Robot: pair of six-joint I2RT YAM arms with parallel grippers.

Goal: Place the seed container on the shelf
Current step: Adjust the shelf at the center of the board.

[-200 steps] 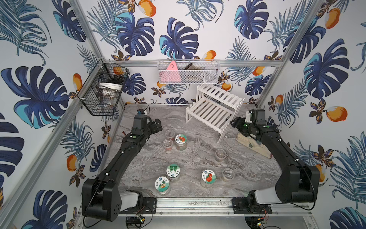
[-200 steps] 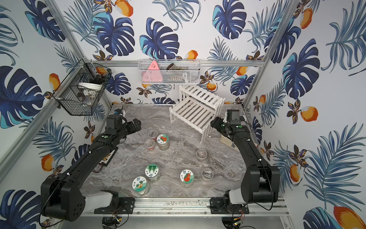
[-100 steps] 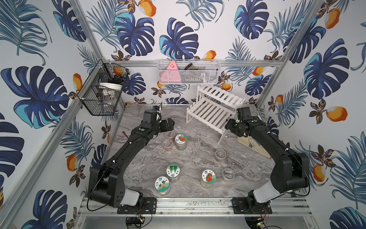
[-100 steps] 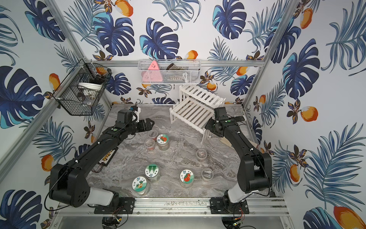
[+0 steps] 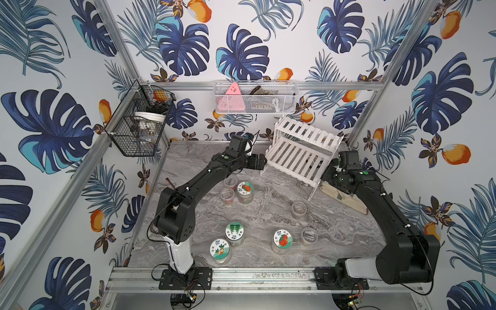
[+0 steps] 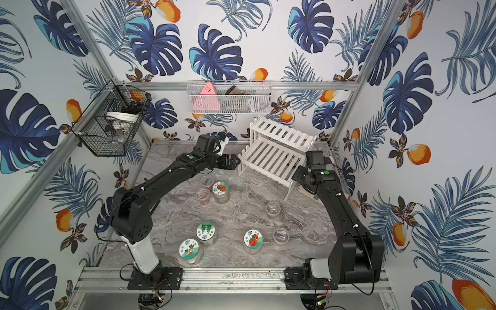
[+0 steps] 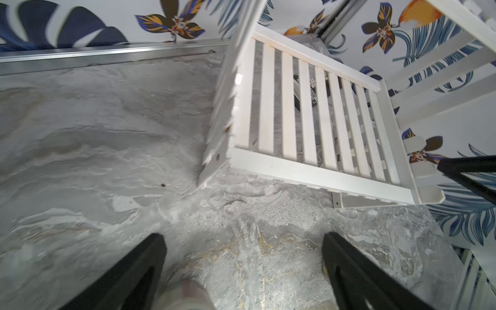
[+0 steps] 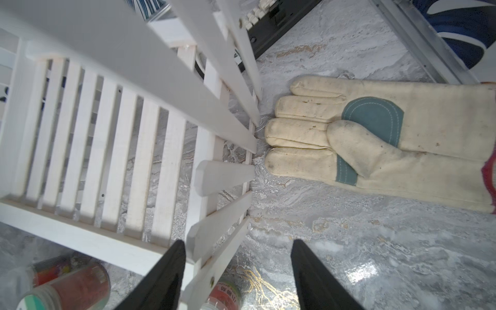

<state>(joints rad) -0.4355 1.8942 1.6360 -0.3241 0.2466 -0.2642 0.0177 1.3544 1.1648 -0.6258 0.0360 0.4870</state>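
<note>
A grey marbled tabletop lies boxed in by leaf-print walls. Nearest the rail stand three lidded seed containers, with an uncapped clear jar just to their right. Farther in, left of centre, a fourth lidded one stands beside two more open jars. All of them rest on the table, none is held, and I cannot tell which one is meant.

Beyond them, at the far right, the shelf stands skewed to the back wall, both tiers bare. A work glove lies just beside its right legs.

The left gripper hangs at the shelf's left end, jaws spread as wide as they go and empty. The right gripper is at the right end, jaws partly apart. A shelf leg shows between its fingers, but bare table shows beside it, so nothing is clamped.

The arms look set to steady or square the shelf. That is best done by pressing low on the side frames, evenly and slowly, since the thin-legged rack would probably tip. The glove should be kept from wedging under a leg.

On the far walls hang a white mesh basket and a black wire basket, neither of which is the target.
</note>
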